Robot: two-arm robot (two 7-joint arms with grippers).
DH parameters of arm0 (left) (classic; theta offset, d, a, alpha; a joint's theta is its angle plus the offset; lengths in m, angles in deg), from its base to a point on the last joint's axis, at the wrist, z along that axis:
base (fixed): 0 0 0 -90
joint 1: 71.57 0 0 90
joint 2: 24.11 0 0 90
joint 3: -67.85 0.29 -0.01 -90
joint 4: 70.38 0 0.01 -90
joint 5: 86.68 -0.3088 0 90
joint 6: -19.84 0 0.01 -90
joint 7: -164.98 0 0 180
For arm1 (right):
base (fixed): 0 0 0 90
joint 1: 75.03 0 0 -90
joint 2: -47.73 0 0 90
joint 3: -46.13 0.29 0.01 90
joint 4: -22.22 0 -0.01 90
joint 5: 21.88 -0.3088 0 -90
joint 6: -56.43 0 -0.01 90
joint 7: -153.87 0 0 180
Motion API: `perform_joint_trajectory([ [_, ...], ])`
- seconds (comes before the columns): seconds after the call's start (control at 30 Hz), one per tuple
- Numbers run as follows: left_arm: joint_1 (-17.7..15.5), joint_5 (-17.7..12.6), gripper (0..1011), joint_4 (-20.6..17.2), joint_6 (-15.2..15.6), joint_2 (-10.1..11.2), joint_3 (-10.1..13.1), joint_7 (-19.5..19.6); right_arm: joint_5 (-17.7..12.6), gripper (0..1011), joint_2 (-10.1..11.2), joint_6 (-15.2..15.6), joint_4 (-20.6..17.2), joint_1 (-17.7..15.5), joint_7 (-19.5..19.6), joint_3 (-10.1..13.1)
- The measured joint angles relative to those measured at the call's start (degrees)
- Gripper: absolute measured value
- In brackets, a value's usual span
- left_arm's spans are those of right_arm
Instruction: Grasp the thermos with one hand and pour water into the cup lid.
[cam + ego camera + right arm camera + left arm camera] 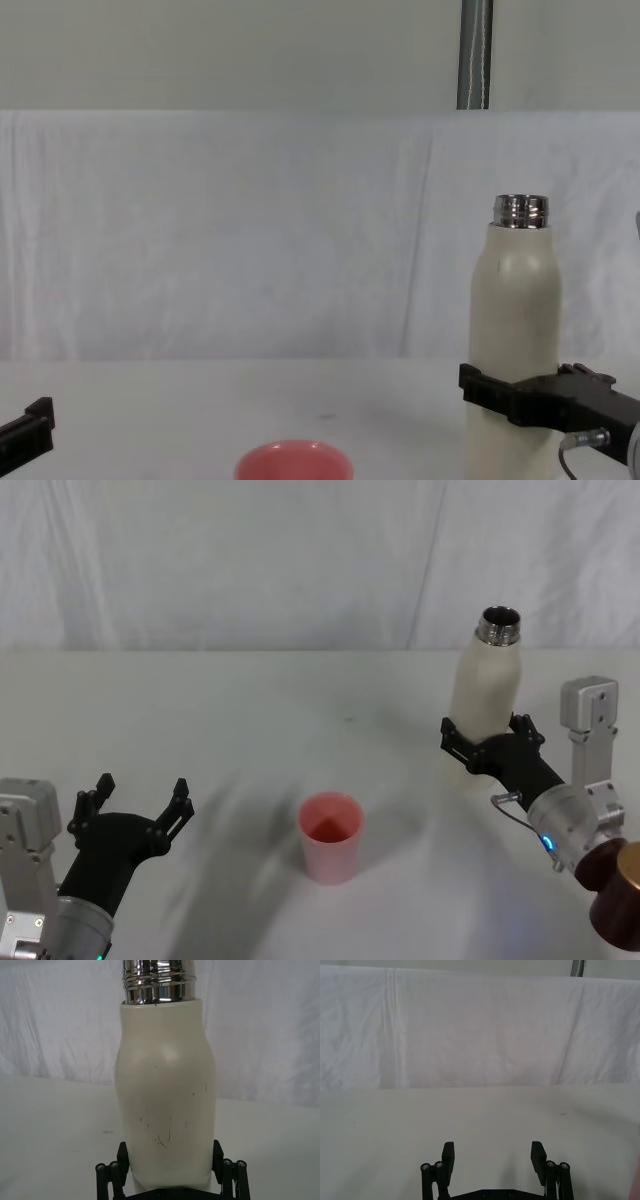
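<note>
The cream-white thermos (487, 685) stands upright at the right of the table, its steel neck uncapped. My right gripper (490, 745) is open around its lower body, one finger on each side; the right wrist view shows the thermos (165, 1100) between the black fingers (122, 1157). From the chest view the thermos (515, 330) rises well above the gripper (520, 395). The pink cup lid (331, 836) sits upright near the table's front middle, to the left of the thermos, with its rim (293, 462) low in the chest view. My left gripper (140, 805) rests open at the front left, holding nothing (492, 1157).
A white table (250, 710) runs back to a white cloth backdrop (300, 560). Bare table lies between the cup lid and the thermos. A metal pole (474, 55) stands behind the backdrop. A brown cylinder (618, 895) on my right arm sits at the lower right.
</note>
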Motion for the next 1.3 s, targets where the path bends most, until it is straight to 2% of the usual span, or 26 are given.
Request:
perform_joint_trajectory([
  [0.13, 0.0, 0.0, 1001, 0.0, 0.0, 0.0, 0.0, 0.0, 0.0, 1002, -0.2, -0.4, 1.1, 0.9, -0.2, -0.1],
  [0.4, 0.0, 0.0, 1001, 0.0, 0.0, 0.0, 0.0, 0.0, 0.1, 1002, -0.2, -0.4, 1.1, 0.8, -0.2, -0.2],
  [0.57, 0.0, 0.0, 1001, 0.0, 0.0, 0.0, 0.0, 0.0, 0.1, 959, -0.2, -0.3, 1.0, 0.8, -0.2, -0.1],
  [1.3, 0.0, 0.0, 1001, 0.0, 0.0, 0.0, 0.0, 0.0, 0.1, 956, -0.1, -0.3, 0.8, 0.6, -0.1, -0.1],
])
